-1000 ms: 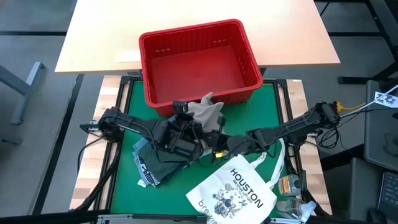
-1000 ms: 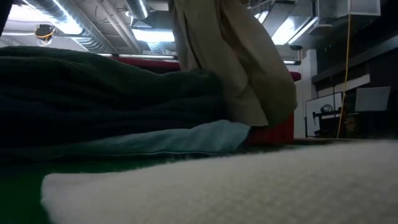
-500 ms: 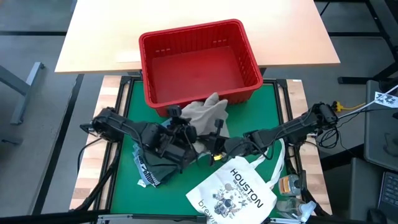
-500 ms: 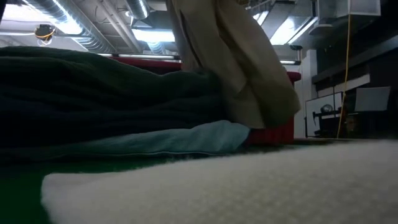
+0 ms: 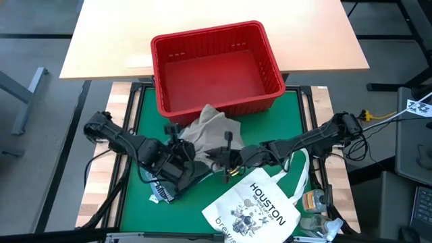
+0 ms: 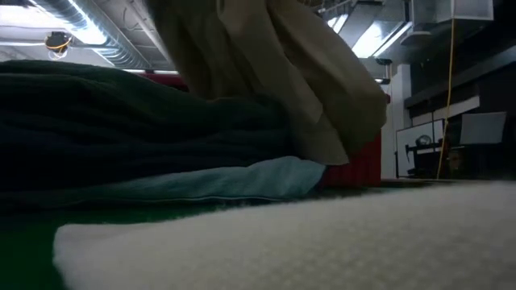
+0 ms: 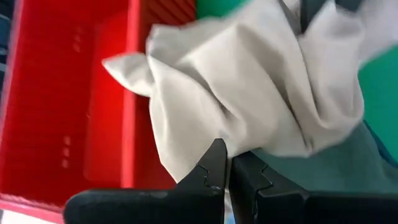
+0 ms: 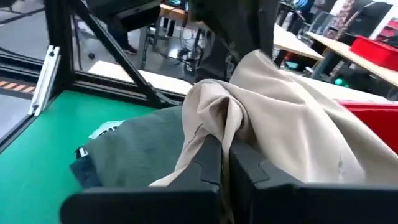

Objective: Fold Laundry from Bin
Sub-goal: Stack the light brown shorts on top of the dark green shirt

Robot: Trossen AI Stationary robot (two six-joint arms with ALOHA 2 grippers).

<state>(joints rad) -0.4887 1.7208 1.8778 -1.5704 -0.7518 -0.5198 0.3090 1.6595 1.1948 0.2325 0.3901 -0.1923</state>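
I had drawn my left fingers (image 5: 177, 140) and right fingers (image 5: 226, 152), both pinching the khaki garment (image 5: 209, 129), apart toward the counter's front edge, spreading it for folding.

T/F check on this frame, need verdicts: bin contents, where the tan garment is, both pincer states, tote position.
1. The red bin is full of laundry. False: it shows only its bare floor.
2. The khaki-tan garment is held up between both arms. True.
3. The left pincer is wide open. False: it is shut on the tan cloth.
4. The right pincer is shut on the same garment. True.
5. The HOUSTON tote bag lies inside the bin. False: it lies on the green mat.
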